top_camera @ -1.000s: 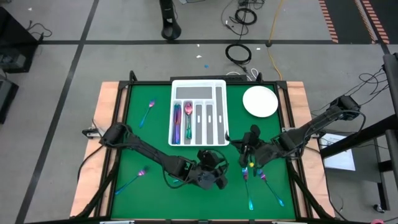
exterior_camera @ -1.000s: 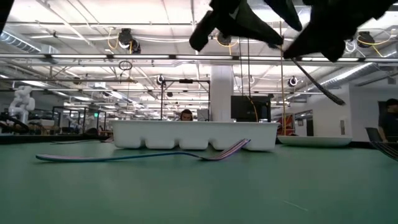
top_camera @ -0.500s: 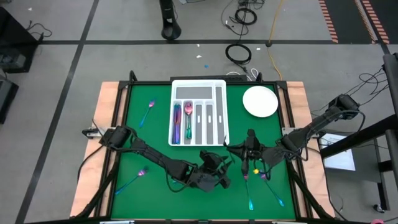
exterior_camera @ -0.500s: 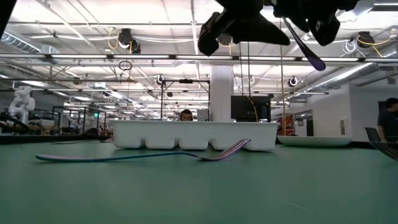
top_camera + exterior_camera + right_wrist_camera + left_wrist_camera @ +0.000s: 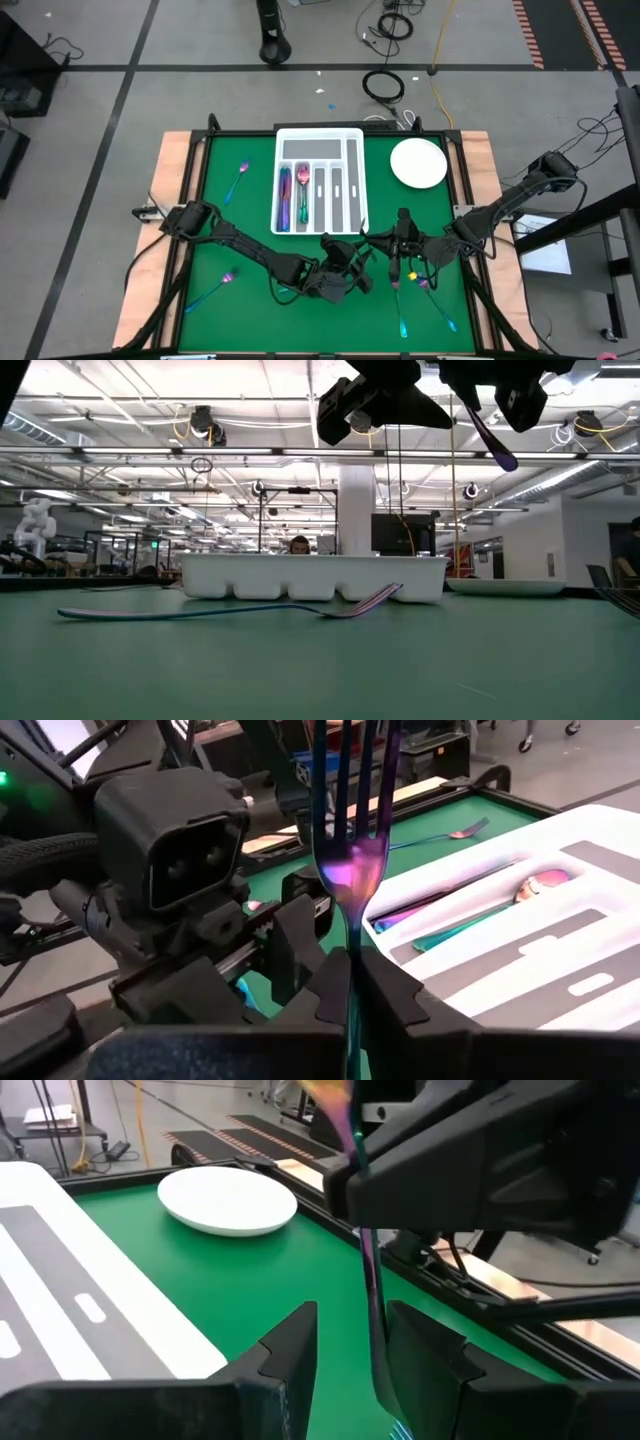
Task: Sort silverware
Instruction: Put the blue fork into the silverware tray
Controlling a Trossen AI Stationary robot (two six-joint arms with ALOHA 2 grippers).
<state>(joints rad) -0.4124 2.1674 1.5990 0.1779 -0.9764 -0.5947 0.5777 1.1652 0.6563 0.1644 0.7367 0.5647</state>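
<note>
High view, left edge of table: one piece of silverware (image 5: 236,181) lay near the far-left corner, and another piece (image 5: 212,289) lay near the near-left corner.
Tray: a white tray (image 5: 321,137) stood at the middle of the far edge, with a few rainbow pieces (image 5: 292,196) in its left compartments.
Left gripper: the left gripper (image 5: 352,268) hung above the green table (image 5: 250,240) just near of the tray, its fingers (image 5: 296,1352) spread apart, with the held fork's handle hanging between them and no contact that I could tell.
Right gripper: the right gripper (image 5: 385,241) hung just beside the left one, its fingers (image 5: 332,990) pressed together on a fork (image 5: 349,830), tines pointing out past the fingertips.
Near-right part of table: more loose pieces (image 5: 425,290) lay near the near edge.
Plate: a round white plate (image 5: 418,163) sat by the far-right corner.
</note>
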